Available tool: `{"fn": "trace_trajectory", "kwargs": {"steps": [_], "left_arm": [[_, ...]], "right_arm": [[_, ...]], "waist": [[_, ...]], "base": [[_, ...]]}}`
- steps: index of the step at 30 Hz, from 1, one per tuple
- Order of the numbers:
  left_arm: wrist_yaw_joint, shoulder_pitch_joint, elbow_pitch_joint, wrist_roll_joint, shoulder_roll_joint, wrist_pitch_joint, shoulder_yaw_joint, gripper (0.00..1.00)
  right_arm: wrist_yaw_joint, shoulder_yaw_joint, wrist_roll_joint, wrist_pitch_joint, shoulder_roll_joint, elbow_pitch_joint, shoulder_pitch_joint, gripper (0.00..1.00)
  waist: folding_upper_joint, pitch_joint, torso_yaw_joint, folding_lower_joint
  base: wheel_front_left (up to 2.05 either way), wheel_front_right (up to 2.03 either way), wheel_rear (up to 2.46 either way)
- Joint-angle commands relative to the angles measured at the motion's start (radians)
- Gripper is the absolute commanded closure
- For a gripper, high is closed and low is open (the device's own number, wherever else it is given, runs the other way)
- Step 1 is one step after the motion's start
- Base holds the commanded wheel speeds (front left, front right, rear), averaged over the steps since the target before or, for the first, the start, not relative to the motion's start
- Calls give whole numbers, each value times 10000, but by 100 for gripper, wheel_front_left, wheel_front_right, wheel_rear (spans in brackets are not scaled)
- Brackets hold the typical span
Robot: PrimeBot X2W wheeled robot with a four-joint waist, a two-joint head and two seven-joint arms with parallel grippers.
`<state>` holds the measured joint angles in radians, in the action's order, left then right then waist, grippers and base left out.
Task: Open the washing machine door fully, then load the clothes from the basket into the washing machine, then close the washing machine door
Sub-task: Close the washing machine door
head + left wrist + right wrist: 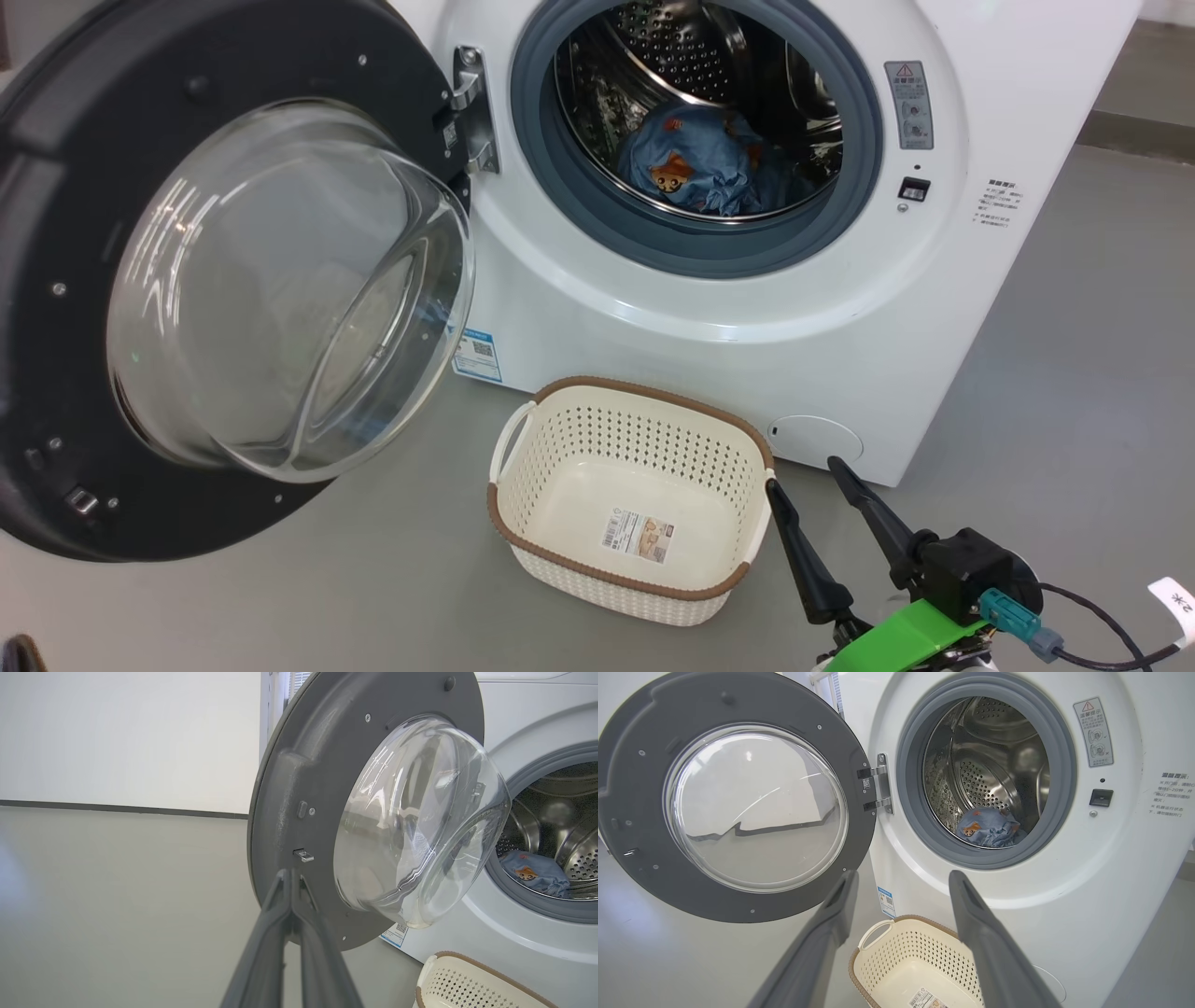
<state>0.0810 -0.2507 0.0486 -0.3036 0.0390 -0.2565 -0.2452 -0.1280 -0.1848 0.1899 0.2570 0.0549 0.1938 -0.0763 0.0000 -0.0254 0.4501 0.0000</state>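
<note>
**Inspector A:** Loading?
**Inspector B:** The clothes are being held in the washing machine; the basket is standing emptied.
**Inspector A:** Outstanding?
**Inspector B:** The washing machine door is being left open, with the left tool pressed together and the right tool spread apart.

The clothes lie in the washing machine, basket before it.

White front-loading washing machine, its black-ringed glass door stood wide.
Light-blue printed clothes lay inside the steel drum.
</note>
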Motion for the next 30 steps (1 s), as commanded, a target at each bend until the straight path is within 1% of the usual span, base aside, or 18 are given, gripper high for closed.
{"fn": "trace_trajectory", "kwargs": {"steps": [1,6,9,17,21,23,25,27,30], "left_arm": [[-174,621,305,-92,176,-53,-502,100],[-618,1340,199,-772,234,-53,-1365,100],[-859,1783,44,-1048,472,-53,-1813,100],[-1341,2914,-733,-1909,1038,-53,-2382,100],[-1606,3687,-1417,-2958,1293,83,-2748,100],[-1761,4234,-1777,-3974,1314,215,-3093,100],[-1854,4538,-2138,-4363,1694,353,-3272,100],[-1918,4908,-2499,-4880,1943,472,-3488,100],[-1988,5226,-3032,-5054,2470,589,-3490,100]], "right_arm": [[-27,-254,75,48,-47,-259,9,0],[-27,-269,17,48,-47,-238,-30,0],[-27,-255,-36,48,-47,-238,-73,0],[-27,-311,-211,48,-47,-187,-99,0],[-27,-326,-345,48,-47,-175,-162,0],[-27,-338,-419,48,-47,-162,-200,0],[-27,-357,-487,48,-47,-144,-238,0],[-27,-370,-557,48,-47,-143,-290,0],[-27,-313,-668,35,-47,-126,-368,0]], "waist": [[0,38,-4,0],[0,142,-19,0],[0,224,-18,0],[0,434,69,0],[0,611,92,0],[0,723,72,0],[0,855,28,0],[0,1010,-35,0],[0,1233,-102,0]], "base": [[0,0,0],[0,0,0],[0,0,0],[0,0,0],[0,0,0],[0,0,0],[0,0,0],[0,0,0],[0,0,0]]}}
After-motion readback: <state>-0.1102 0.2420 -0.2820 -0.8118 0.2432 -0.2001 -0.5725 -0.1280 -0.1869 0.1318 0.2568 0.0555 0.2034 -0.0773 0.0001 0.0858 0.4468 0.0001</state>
